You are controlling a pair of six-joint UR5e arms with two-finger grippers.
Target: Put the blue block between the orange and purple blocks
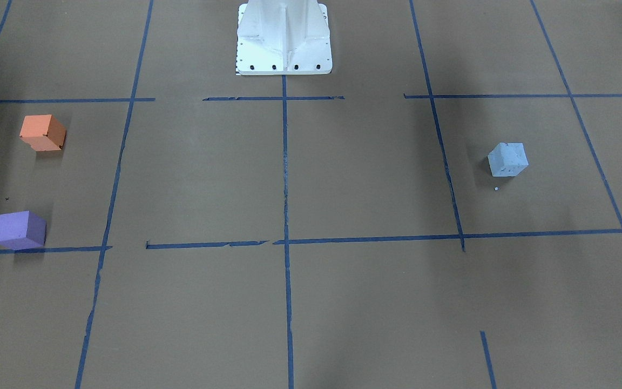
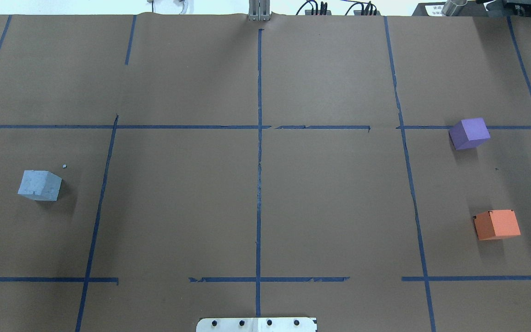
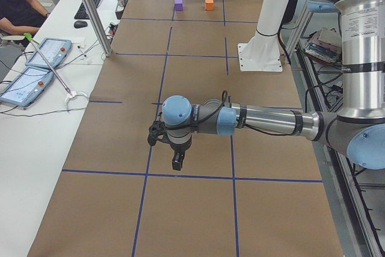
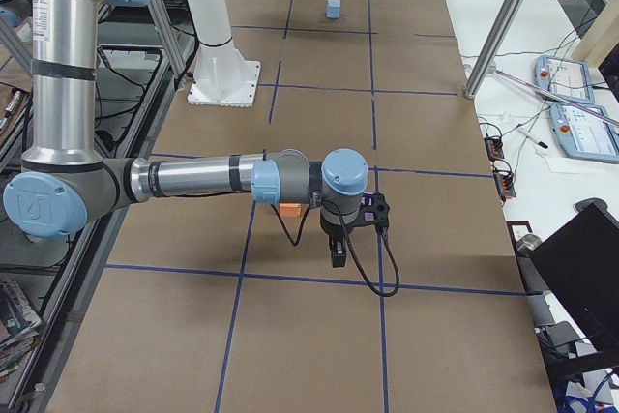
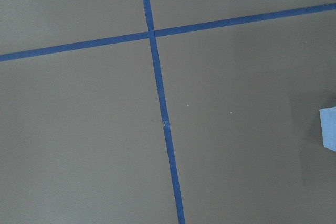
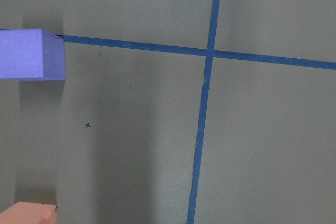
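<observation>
The pale blue block [image 2: 39, 185] sits on the table's left side; it also shows in the front view [image 1: 508, 159] and at the left wrist view's right edge [image 5: 328, 128]. The purple block [image 2: 469, 133] and orange block [image 2: 496, 224] sit apart on the right side, purple farther from the base; both show in the right wrist view, purple [image 6: 31, 54] and orange [image 6: 26, 213]. My left gripper [image 3: 175, 162] hangs above the table near the blue block. My right gripper [image 4: 338, 256] hangs above the table, to one side of the orange and purple blocks. I cannot tell whether either is open.
The white robot base [image 1: 284, 40] stands at the table's middle near edge. Blue tape lines [image 2: 259, 138] grid the brown table. A side desk with tablets [image 3: 42, 52] and a metal post [image 3: 90, 10] flank the table.
</observation>
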